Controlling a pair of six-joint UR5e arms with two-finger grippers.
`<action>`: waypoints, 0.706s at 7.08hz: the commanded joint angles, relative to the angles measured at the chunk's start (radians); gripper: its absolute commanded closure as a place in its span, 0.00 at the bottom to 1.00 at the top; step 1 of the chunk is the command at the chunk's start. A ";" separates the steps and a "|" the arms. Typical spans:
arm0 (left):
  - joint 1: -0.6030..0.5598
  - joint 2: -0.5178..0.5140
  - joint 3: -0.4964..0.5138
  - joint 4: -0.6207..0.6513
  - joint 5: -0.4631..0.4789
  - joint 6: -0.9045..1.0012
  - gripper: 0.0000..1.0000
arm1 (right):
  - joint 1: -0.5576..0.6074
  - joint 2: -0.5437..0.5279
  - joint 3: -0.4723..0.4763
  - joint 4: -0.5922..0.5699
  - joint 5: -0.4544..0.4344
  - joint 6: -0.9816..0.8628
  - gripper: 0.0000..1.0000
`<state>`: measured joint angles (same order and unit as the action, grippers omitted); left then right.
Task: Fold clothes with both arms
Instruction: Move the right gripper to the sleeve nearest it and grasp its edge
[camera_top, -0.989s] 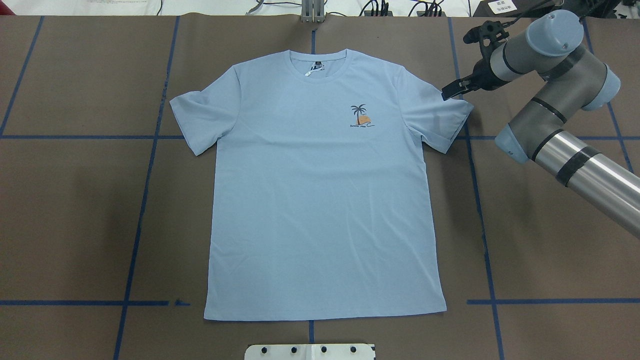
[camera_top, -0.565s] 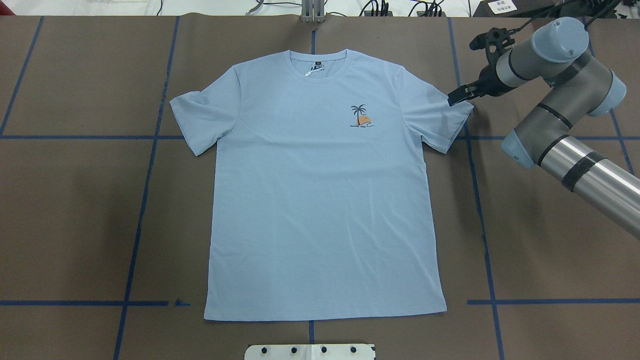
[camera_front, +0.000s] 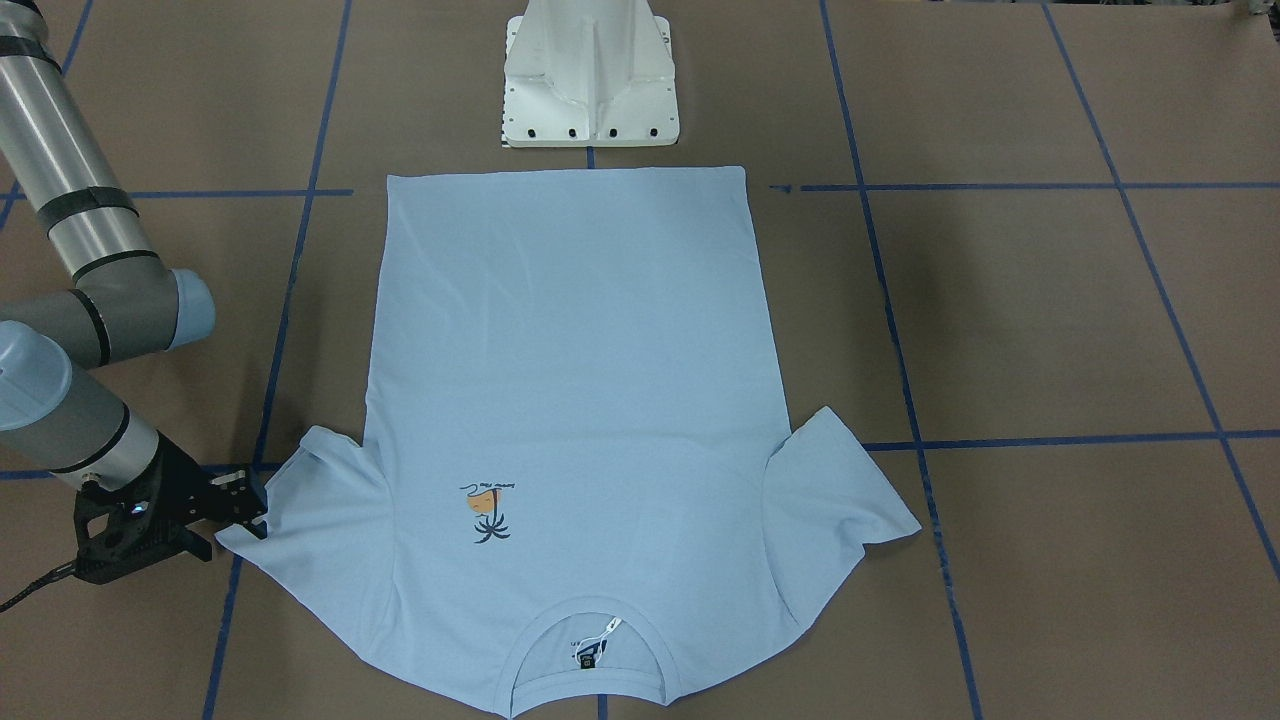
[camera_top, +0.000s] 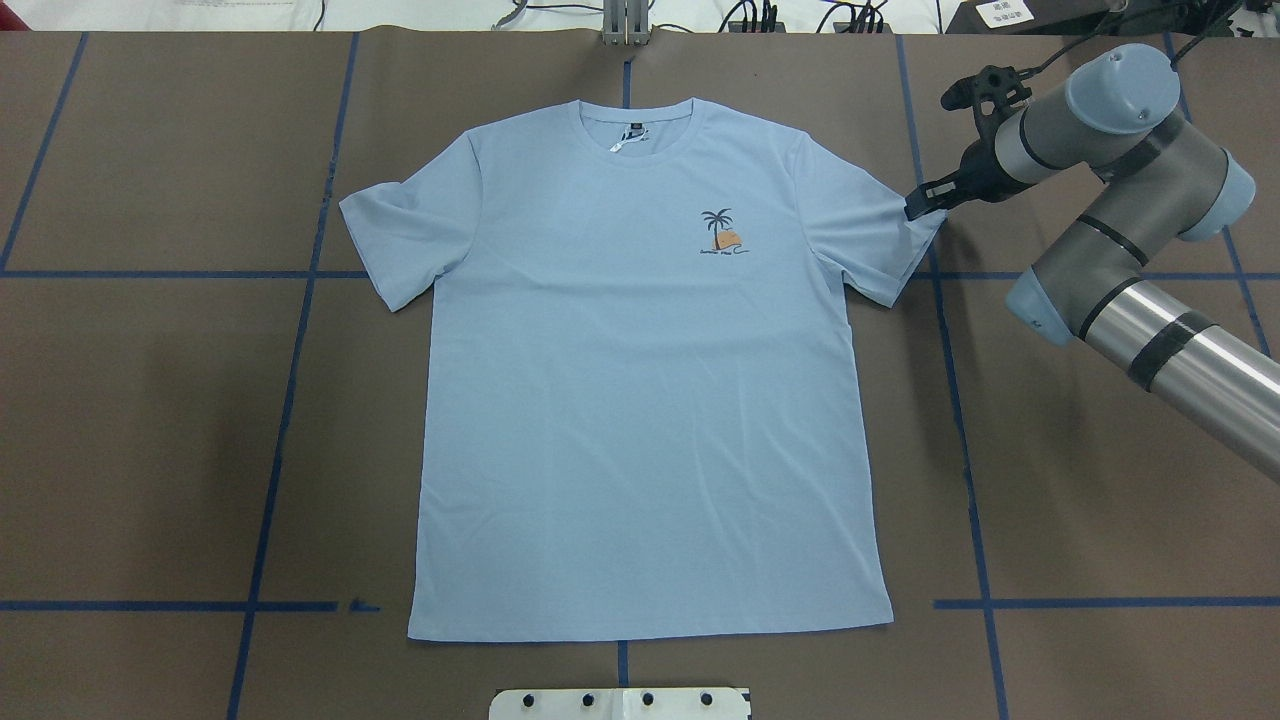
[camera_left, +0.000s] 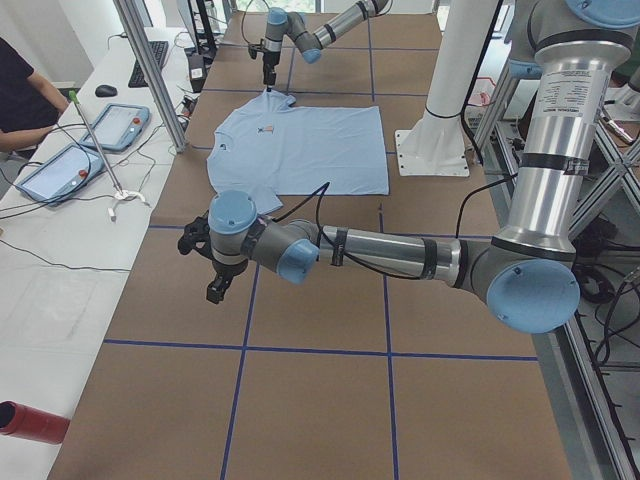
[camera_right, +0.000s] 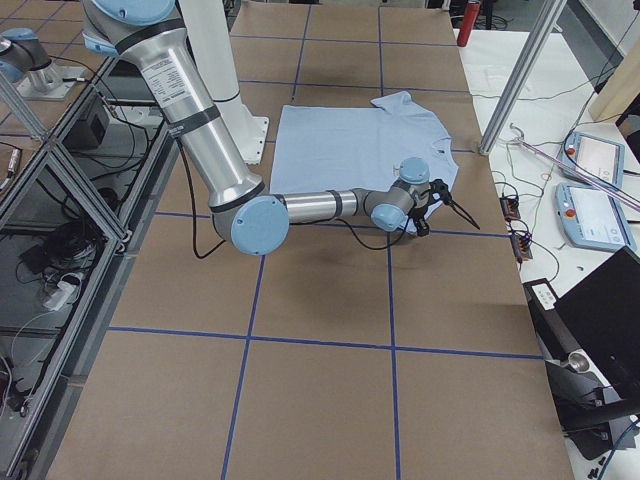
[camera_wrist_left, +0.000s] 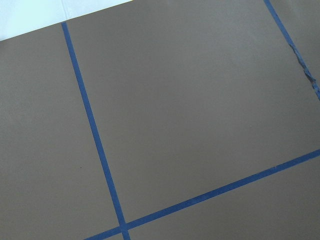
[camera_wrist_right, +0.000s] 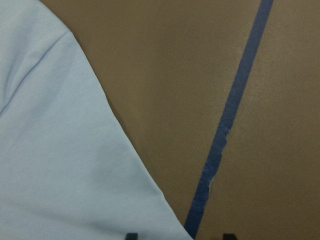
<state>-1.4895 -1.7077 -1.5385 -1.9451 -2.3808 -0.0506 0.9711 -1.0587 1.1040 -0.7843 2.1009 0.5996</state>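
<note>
Front-facing view: a light blue T-shirt lies flat on the brown table, collar at six o'clock. The right gripper is at its eight o'clock sleeve corner.
Right wrist view: fingertips spread, straddling the sleeve edge.
Left-end view: the left gripper hangs apart from the shirt; I cannot tell its opening.
</note>
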 joint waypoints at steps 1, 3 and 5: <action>0.000 -0.001 0.000 0.000 0.000 0.000 0.00 | -0.005 -0.003 0.000 -0.003 0.002 -0.006 0.50; 0.000 -0.001 -0.008 0.000 0.000 -0.002 0.00 | -0.005 -0.009 0.000 -0.004 0.034 -0.009 0.64; 0.000 -0.001 -0.012 0.000 0.000 -0.008 0.00 | -0.002 -0.015 0.000 -0.004 0.036 -0.014 0.65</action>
<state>-1.4895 -1.7088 -1.5480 -1.9451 -2.3808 -0.0535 0.9678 -1.0692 1.1045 -0.7883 2.1330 0.5885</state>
